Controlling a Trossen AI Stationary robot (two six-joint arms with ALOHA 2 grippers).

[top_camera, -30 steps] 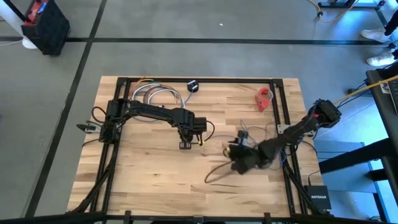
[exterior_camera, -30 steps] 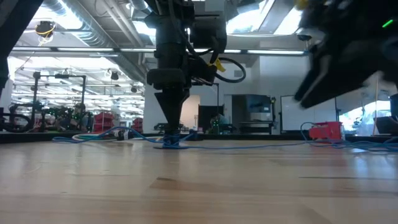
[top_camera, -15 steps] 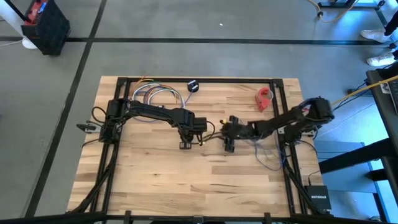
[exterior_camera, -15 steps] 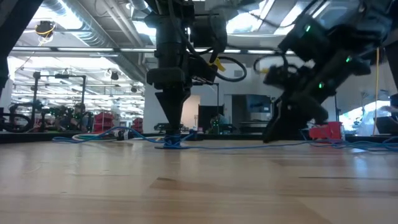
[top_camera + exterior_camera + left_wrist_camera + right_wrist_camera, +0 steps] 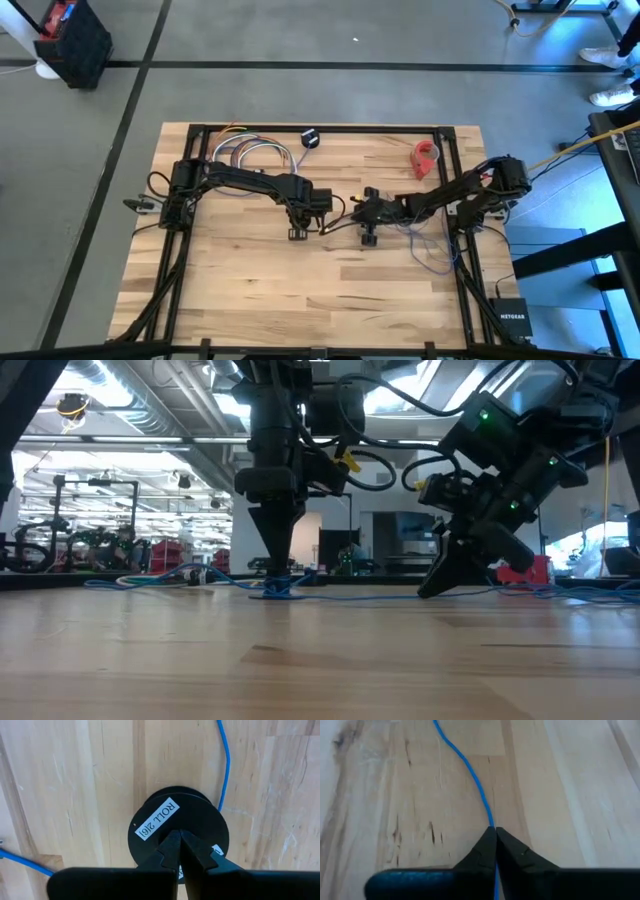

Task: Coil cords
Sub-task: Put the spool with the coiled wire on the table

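The cord is a thin blue line across the wooden table. Its black disc, with a white label, lies flat at the middle of the table. Blue turns show around the disc in the low view. My left gripper is shut and points straight down on the disc. My right gripper is shut on the cord right of the disc. Its tip is down at the table. Loose loops of the cord lie by the right frame rail. My left gripper sets its shut fingertips on the disc's flat top, just beside the label. It comes from above, pointing down. The disc lies flat on the table. My right gripper pinches the cord between its two fingertips. The fingers slant down from the table's right and lie along the cord. Ahead of them the cord runs on over the wood, bending gently.
A bundle of multicoloured looped wires and a separate black disc lie at the far edge. A red object lies at the far right. A black frame rail borders the table. The near half is bare wood.
My right gripper has swung from the near right toward the table's middle and come down to the table. There it has shut on the cord, next to the disc. The left gripper and the disc have kept still.
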